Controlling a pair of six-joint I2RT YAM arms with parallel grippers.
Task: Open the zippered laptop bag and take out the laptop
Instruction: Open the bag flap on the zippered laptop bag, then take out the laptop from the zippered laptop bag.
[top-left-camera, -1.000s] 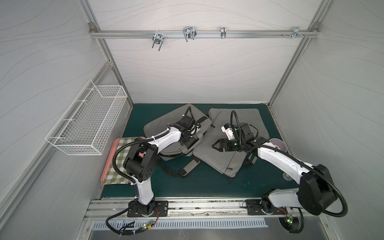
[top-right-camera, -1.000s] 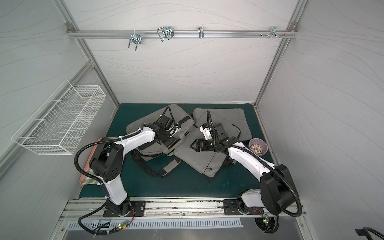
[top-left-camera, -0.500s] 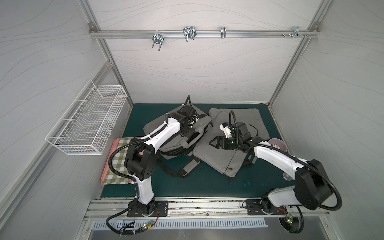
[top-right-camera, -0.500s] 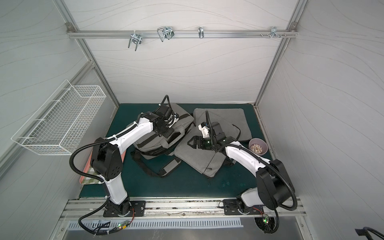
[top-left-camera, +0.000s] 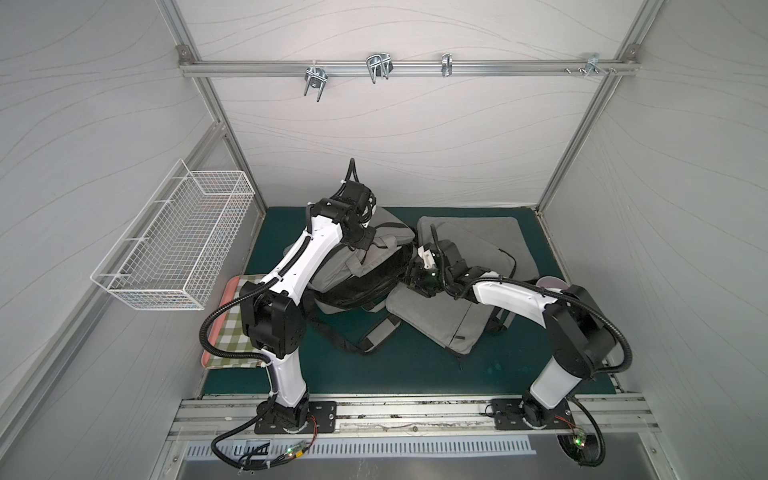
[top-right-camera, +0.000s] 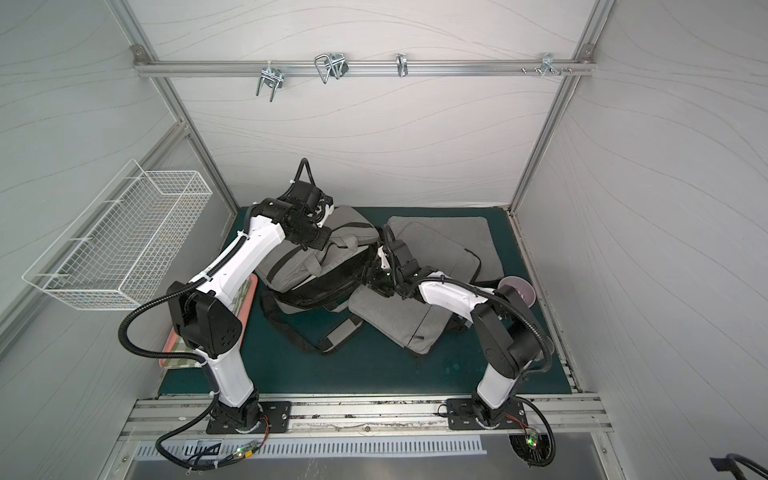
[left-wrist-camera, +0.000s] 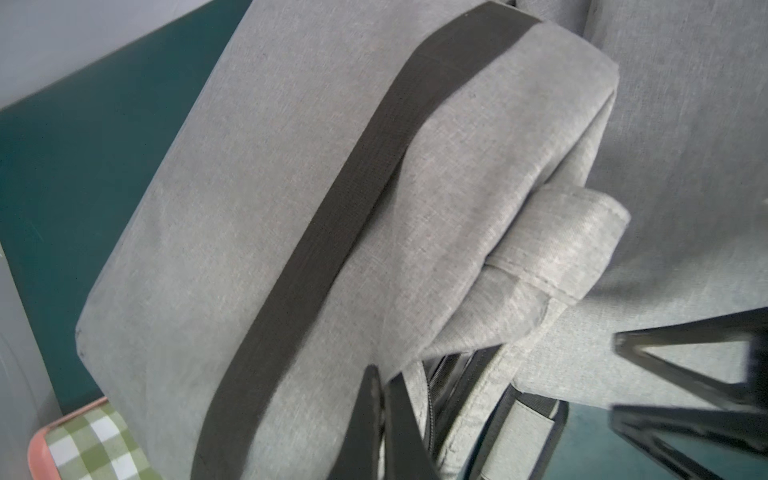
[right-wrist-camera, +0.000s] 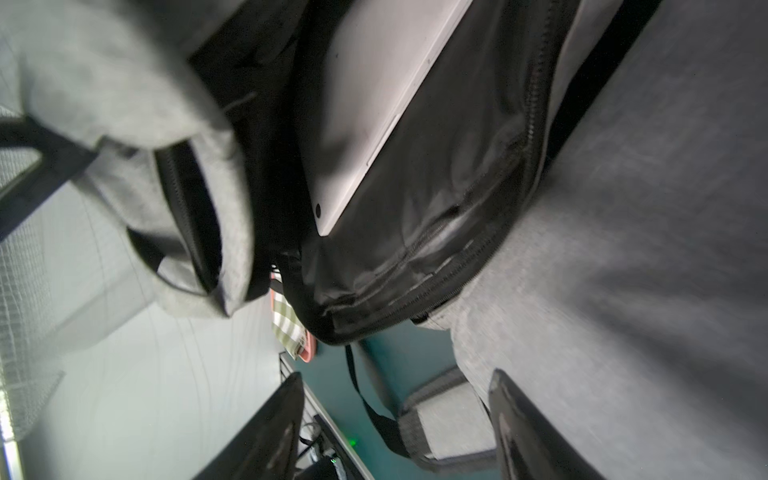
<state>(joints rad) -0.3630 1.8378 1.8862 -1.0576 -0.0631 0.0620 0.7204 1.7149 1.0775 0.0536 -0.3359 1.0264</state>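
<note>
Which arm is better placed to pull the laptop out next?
Right: the right gripper, open, faces the exposed corner of the laptop; the left gripper is shut on the laptop bag, holding it open.

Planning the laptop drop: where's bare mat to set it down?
Widest bare mat is the front strip, between the grey sleeve, the loose strap and the front rail. A narrow sliver lies left of the laptop bag by the wall. Centre and back right are crowded with bags.
</note>
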